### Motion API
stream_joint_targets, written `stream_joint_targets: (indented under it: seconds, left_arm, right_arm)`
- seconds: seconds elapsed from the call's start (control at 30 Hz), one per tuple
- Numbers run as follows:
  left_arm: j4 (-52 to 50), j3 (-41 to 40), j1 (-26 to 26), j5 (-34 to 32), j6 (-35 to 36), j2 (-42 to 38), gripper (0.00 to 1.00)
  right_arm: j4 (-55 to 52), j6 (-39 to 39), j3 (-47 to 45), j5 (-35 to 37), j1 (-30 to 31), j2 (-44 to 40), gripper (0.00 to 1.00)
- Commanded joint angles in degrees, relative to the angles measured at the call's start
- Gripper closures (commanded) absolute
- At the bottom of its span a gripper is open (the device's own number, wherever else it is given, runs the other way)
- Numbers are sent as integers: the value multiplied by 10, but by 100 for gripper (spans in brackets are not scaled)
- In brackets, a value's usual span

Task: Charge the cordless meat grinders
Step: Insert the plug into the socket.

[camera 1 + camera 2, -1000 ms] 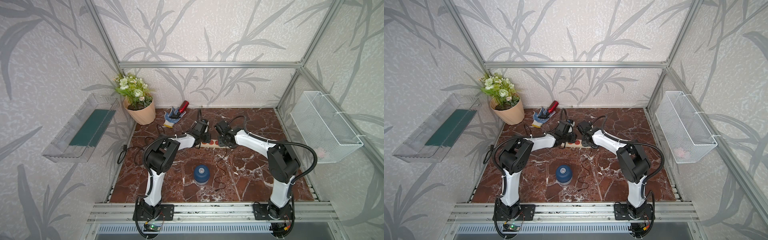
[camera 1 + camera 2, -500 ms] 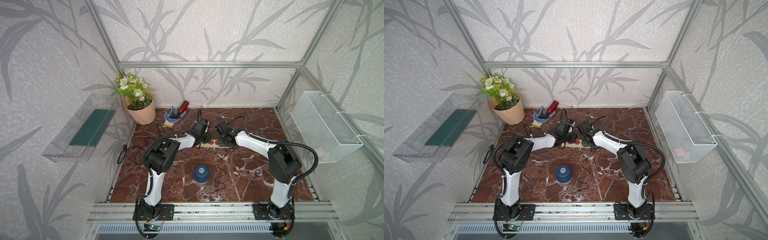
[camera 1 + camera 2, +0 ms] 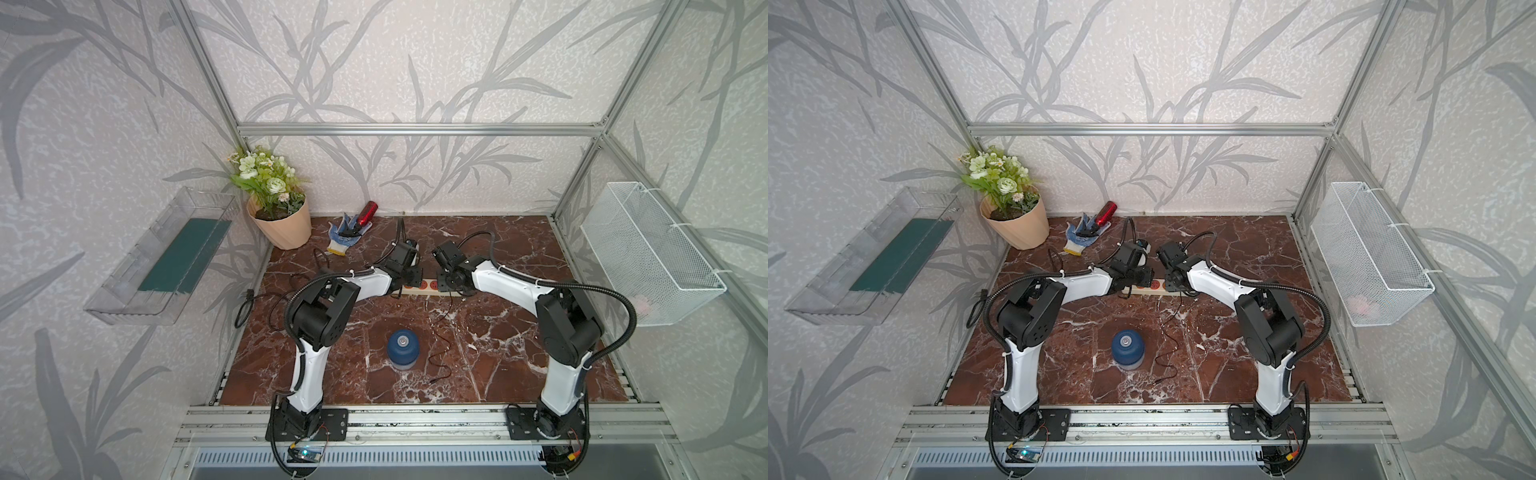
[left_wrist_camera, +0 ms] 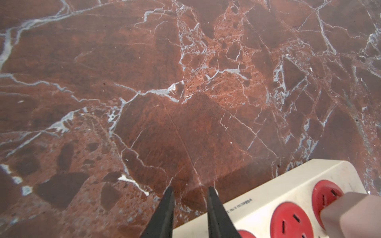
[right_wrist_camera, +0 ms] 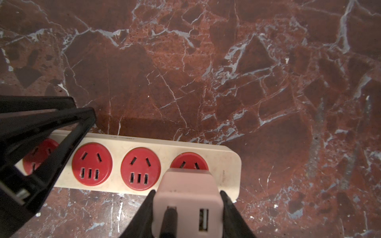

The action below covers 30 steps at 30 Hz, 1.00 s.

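Observation:
The cordless meat grinder (image 3: 402, 348) (image 3: 1127, 348), dark blue with a silver button on top, stands alone at the front middle of the marble floor. A white power strip (image 3: 419, 286) (image 5: 123, 144) with red sockets lies behind it. My right gripper (image 5: 187, 193) (image 3: 446, 284) is shut on a pinkish USB adapter (image 5: 187, 197) that sits in the strip's end socket. A thin black cable (image 3: 440, 332) is plugged into the adapter, and its loose end lies beside the grinder. My left gripper (image 4: 189, 191) (image 3: 411, 276) hovers over the strip's other end, jaws slightly apart with nothing between them.
A flower pot (image 3: 280, 224) stands at the back left. A work glove (image 3: 343, 235) and a red cylinder (image 3: 368, 209) lie by the back wall. Black cords (image 3: 257, 299) coil at the left edge. A clear shelf (image 3: 166, 257) and a wire basket (image 3: 648, 253) hang on the side walls.

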Motion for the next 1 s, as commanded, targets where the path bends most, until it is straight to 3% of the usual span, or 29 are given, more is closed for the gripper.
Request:
stream_joint_targets:
  seconds: [0.0, 0.13, 0.27, 0.4, 0.57, 0.7, 0.97]
  left_arm:
    - [-96, -7, -11, 2, -5, -7, 69]
    - [-109, 1, -13, -9, 1, -19, 62]
    - [-126, 14, -18, -23, 9, -38, 52]
    - [-142, 19, -23, -44, 22, -75, 41]
    - [-177, 27, -32, -64, 37, -130, 39]
    - [-202, 24, -51, -85, 42, -185, 37]
    - [-312, 10, -140, -127, 53, -287, 37]
  right_arm:
    - [-89, -9, -44, -123, 7, 62, 88]
    - [-90, -15, -39, -132, 7, 40, 73]
    - [-91, -20, -32, -135, 7, 18, 51]
    - [-89, -37, -20, -135, 6, -7, 45]
    - [-110, -58, 15, -124, -1, -19, 40]
    - [-98, -54, -2, -127, -4, -67, 22]
    - [-148, -63, -43, -73, -39, -199, 21]
